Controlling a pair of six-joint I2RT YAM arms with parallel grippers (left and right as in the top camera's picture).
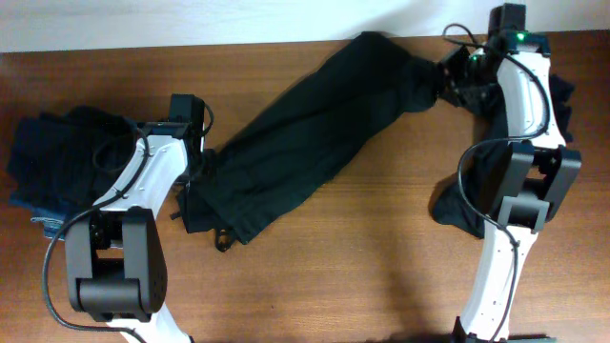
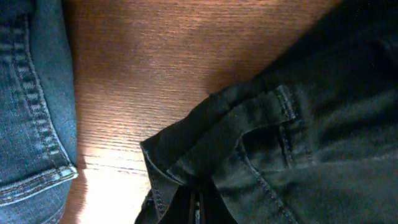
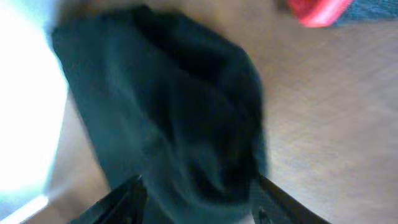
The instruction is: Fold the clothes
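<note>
Long black fabric trousers (image 2: 298, 143) are lying limp and soft, best held at corners; left gripper (image 1: 197, 162) is pinching their waistband, right gripper (image 3: 196, 196) is gaping round the far end.

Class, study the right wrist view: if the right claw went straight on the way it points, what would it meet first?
The right claw would meet the black garment first: it fills the space just ahead, though blur hides how near.
</note>
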